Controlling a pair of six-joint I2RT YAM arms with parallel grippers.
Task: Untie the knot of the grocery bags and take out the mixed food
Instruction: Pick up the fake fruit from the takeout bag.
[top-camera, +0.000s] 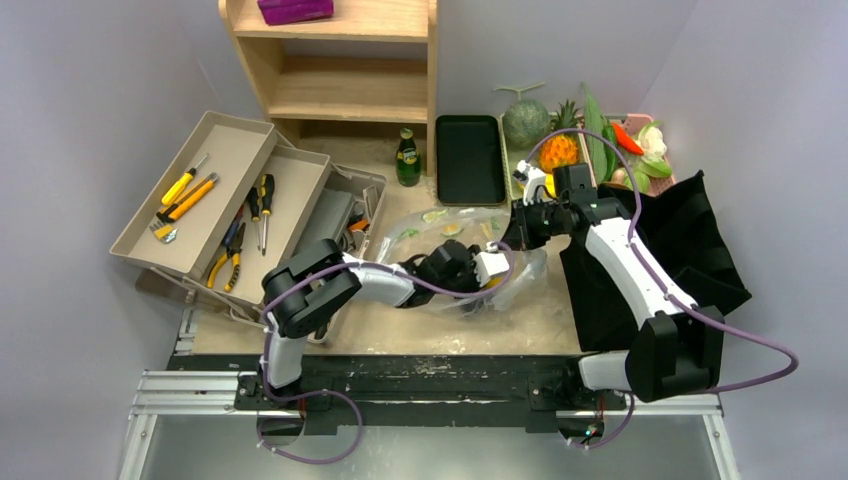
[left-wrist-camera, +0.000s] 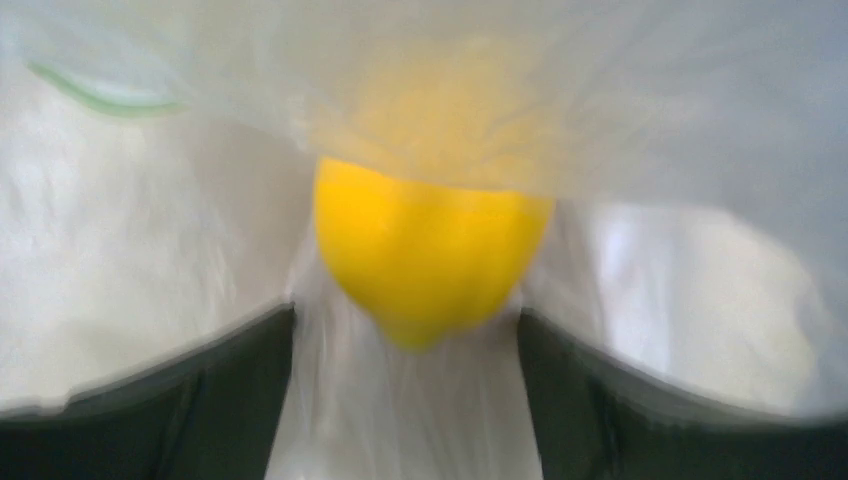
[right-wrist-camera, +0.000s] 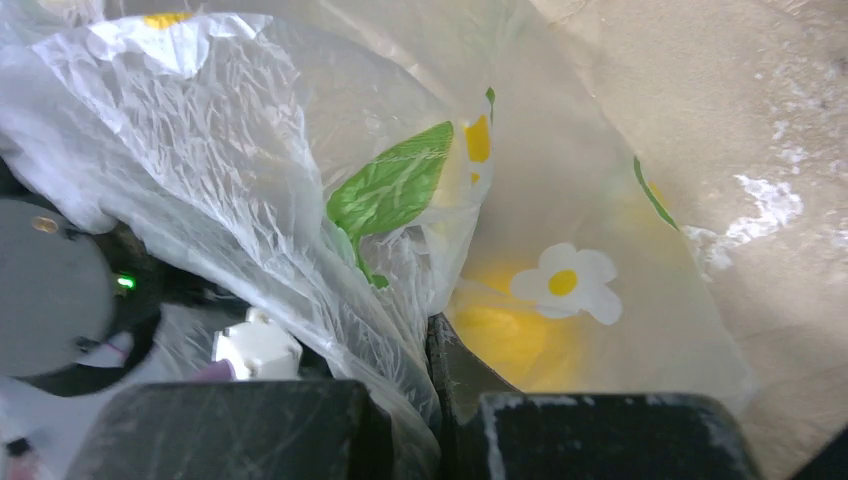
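A see-through plastic grocery bag (top-camera: 440, 235) with daisy prints lies open mid-table. My left gripper (top-camera: 492, 268) reaches inside it, and in the left wrist view it (left-wrist-camera: 405, 400) stands open, a yellow citrus (left-wrist-camera: 430, 250) lying between its fingertips (left-wrist-camera: 180, 400). My right gripper (top-camera: 515, 228) is shut on the bag's crinkled film (right-wrist-camera: 250, 180) at its rim, seen pinched in the right wrist view (right-wrist-camera: 432, 340). The yellow citrus (right-wrist-camera: 510, 335) glows through the film there. The black cloth bag (top-camera: 690, 240) lies floppy at the right. A melon (top-camera: 525, 122), cucumber (top-camera: 597, 135) and red pepper (top-camera: 627, 138) rest at the back right.
Two beige trays of yellow-handled tools (top-camera: 200, 190) sit at the left. A wooden shelf (top-camera: 340, 90) stands at the back, with a green bottle (top-camera: 407, 158) in front of it and a flat black tray (top-camera: 469, 158) to the right of it. A pineapple (top-camera: 560, 150) lies by the melon.
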